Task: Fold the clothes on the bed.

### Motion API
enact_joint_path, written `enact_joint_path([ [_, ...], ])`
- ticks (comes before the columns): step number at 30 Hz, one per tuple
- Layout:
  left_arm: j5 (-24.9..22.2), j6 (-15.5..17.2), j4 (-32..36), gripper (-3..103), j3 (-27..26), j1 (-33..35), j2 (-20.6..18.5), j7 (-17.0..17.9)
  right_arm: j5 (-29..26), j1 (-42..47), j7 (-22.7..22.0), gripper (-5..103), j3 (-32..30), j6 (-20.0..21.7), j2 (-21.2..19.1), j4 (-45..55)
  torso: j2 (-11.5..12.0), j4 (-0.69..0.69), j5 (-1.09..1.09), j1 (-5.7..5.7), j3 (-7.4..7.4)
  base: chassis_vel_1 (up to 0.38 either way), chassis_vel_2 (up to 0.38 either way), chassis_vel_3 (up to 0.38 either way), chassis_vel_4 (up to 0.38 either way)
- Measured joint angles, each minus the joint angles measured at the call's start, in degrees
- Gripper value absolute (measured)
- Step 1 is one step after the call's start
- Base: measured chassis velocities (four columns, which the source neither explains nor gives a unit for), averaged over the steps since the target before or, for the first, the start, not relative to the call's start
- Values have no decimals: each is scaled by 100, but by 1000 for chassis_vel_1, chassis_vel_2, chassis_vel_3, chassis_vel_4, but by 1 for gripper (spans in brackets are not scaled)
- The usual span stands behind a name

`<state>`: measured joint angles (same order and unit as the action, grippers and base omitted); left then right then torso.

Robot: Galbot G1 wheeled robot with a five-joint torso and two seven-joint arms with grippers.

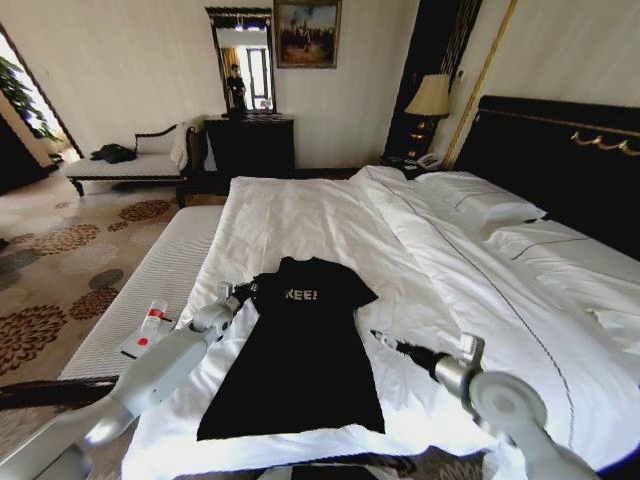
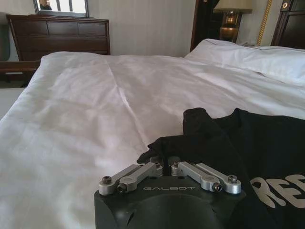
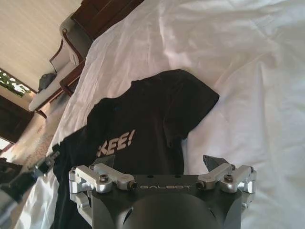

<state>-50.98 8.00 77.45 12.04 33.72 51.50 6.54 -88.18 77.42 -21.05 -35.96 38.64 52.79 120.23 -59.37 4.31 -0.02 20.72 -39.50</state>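
The clothes are one black T-shirt (image 1: 300,360) with white lettering, lying chest up and lengthwise on the white bed (image 1: 300,215). My left gripper (image 1: 243,292) is at the shirt's left sleeve, shut on a bunched fold of the black fabric (image 2: 162,145). In the left wrist view the rest of the shirt (image 2: 267,143) spreads away beside it. My right gripper (image 1: 380,337) hovers open at the shirt's right edge, just below the right sleeve (image 3: 190,95). Its fingers (image 3: 212,162) stand wide apart with nothing between them, over the shirt (image 3: 143,119) and the sheet.
A turned-back duvet and pillows (image 1: 480,200) lie to the right, under a dark headboard (image 1: 560,160). A long white ribbed bench (image 1: 150,280) runs along the bed's left side with a small white and red object (image 1: 147,330) on it. A dark dresser (image 1: 250,145) and chaise (image 1: 140,160) stand beyond.
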Motion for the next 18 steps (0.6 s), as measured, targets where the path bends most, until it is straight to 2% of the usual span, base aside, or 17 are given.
enact_joint_path([
  [1, -2, 3, -13, 2, 36, -27, 13, 36, -195, -354, 20, 100, 85, 64, 1, -353, 0, 1, 0, 0, -1, 0, 0, 0, 0],
  [2, -2, 3, -13, 2, 36, -27, 13, 36, -195, -354, 20, 100, 85, 64, 1, -353, 0, 1, 0, 0, -1, 0, 0, 0, 0],
  [6, -22, 7, -74, 2, 107, -104, 113, 202, -619, -1456, 114, 100, 97, 322, 348, -1582, 1, 4, 1, 0, 0, 0, 0, 0, 0],
  [9, -35, -11, -143, 2, 163, -142, 153, 296, -690, -1851, 218, 100, 84, 341, 541, -2108, 2, 2, -1, 1, -1, 0, 0, 0, 0],
  [14, -93, -17, -221, 2, 313, -248, 158, 418, -654, -2251, 374, 100, 151, 342, 725, -2794, 1, 1, -1, 1, 0, 0, 0, 0, 0],
  [17, -107, -18, -282, 2, 398, -318, 177, 459, -407, -2365, 517, 100, 233, 344, 836, -3208, 1, 4, -1, 1, 0, 0, 0, 0, 0],
  [18, -108, -18, -299, 2, 408, -328, 188, 462, -346, -2389, 535, 103, 244, 344, 882, -3304, 1, 4, 0, 0, 0, 0, 0, 0, 0],
])
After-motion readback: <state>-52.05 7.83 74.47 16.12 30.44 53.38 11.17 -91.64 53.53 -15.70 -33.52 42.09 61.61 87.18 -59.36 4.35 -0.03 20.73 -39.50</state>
